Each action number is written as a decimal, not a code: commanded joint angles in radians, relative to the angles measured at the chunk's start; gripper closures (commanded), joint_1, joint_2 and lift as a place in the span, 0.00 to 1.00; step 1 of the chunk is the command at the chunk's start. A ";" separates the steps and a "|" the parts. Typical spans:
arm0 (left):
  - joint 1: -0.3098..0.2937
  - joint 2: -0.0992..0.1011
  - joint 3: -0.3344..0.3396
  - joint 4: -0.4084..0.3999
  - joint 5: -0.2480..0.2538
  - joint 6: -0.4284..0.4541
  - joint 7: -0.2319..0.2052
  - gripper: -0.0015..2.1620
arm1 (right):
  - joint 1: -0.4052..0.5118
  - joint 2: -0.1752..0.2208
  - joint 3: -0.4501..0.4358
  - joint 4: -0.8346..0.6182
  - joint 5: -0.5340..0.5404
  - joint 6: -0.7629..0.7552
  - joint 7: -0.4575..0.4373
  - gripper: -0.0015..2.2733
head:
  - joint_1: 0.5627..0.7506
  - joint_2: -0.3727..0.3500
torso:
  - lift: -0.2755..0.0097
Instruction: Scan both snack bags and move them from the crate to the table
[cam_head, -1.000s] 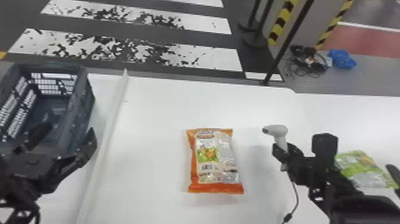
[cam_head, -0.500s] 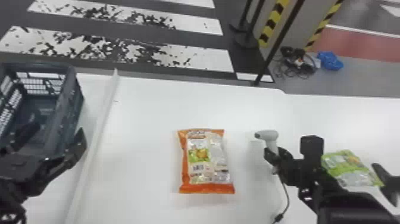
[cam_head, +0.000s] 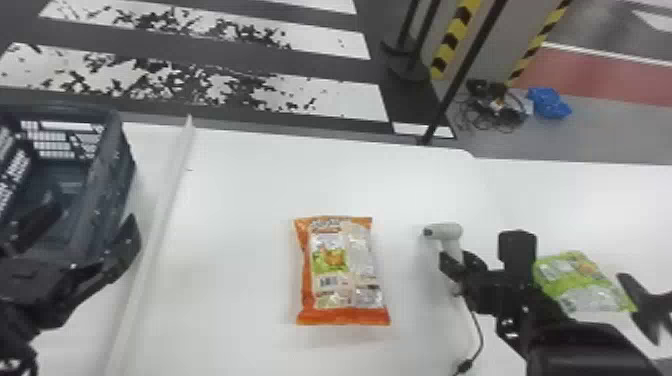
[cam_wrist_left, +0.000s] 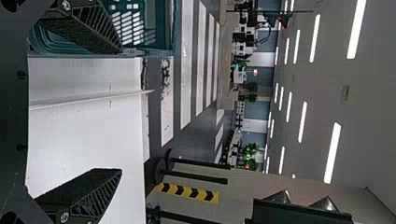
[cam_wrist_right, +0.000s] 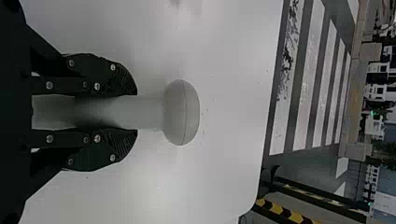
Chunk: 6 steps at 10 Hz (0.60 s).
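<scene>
Seemingly aimed level, the scanner (cam_wrist_right: 181, 112), clamped in the right gripper (cam_wrist_right: 137, 112), could overshoot the orange bag (cam_head: 367, 260); the left gripper (cam_wrist_left: 122, 111), fingers apart, might knock the nearby crate (cam_head: 111, 200).

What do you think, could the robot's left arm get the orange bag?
Probably yes. The left gripper is open and empty, and only a white strip seems to lie between it and the orange bag. The right gripper, holding the scanner, is beyond the bag.

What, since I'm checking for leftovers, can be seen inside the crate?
In the crate, slotted walls and bare floor show; the left gripper covers part of the nearer end, so anything there cannot be seen.
</scene>
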 joint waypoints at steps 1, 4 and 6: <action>-0.001 0.000 0.000 0.002 0.000 0.000 0.000 0.04 | 0.000 0.000 0.002 0.008 -0.007 -0.018 0.000 0.66 | 0.70 0.19 | 0.66; -0.001 0.000 0.000 0.002 0.000 0.000 0.000 0.04 | 0.011 0.005 -0.009 -0.012 -0.027 -0.024 -0.002 0.02 | 0.70 0.19 | 0.66; -0.001 0.000 0.000 0.002 0.002 0.003 0.000 0.04 | 0.063 0.017 -0.052 -0.095 -0.105 -0.033 -0.002 0.02 | 0.70 0.19 | 0.66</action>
